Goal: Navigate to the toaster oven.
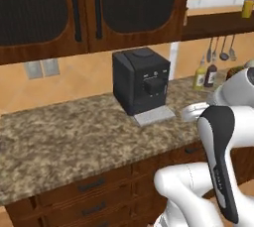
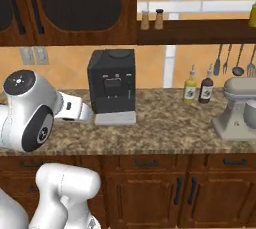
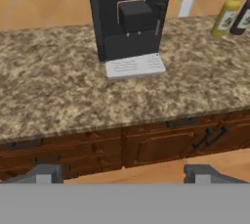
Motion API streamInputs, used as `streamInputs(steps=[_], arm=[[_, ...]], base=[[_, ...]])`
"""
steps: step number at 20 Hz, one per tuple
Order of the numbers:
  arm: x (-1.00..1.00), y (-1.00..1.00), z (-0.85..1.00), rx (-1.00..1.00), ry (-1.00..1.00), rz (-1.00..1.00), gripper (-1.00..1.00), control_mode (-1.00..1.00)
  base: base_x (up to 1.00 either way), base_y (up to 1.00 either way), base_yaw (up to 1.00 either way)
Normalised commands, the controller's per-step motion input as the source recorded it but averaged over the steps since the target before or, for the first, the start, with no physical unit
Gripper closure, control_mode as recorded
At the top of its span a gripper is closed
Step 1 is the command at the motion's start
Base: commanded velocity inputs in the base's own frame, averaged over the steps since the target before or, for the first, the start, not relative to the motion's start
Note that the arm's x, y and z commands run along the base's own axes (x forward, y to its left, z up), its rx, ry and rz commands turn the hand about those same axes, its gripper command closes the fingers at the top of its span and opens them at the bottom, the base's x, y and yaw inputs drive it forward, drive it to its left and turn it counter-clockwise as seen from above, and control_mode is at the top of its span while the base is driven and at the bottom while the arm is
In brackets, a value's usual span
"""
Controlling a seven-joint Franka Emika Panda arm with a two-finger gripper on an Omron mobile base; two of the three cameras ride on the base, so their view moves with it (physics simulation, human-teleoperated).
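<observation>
While I face the granite counter point(image 3: 58, 96), my pincer point(image 3: 124, 174) hangs with its fingers spread wide, holding nothing. A black coffee machine point(image 3: 129, 17) stands ahead, two bottles point(image 2: 197, 87) and a stand mixer point(image 2: 235, 110) to its right.

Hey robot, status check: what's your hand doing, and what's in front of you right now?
Hand open, holding nothing. Facing black coffee machine on granite counter.

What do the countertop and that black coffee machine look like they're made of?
The countertop looks like polished granite: a speckled brown and beige pattern. The coffee machine looks like matte black plastic, though painted metal is possible, with a pale grey, metal-looking drip tray at its base.
</observation>
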Motion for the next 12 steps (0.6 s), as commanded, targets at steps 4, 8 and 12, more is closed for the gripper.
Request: streamInputs(steps=[4,8,12], arm=[[0.0,0.0,0.0,0.0,0.0,0.0,-1.0,1.0],[0.0,0.0,0.0,0.0,0.0,0.0,-1.0,1.0],[0.0,0.0,0.0,0.0,0.0,0.0,-1.0,1.0]], base=[[0.0,-0.08,-0.97],[0.0,0.0,-1.0],[0.0,-0.21,-0.94]])
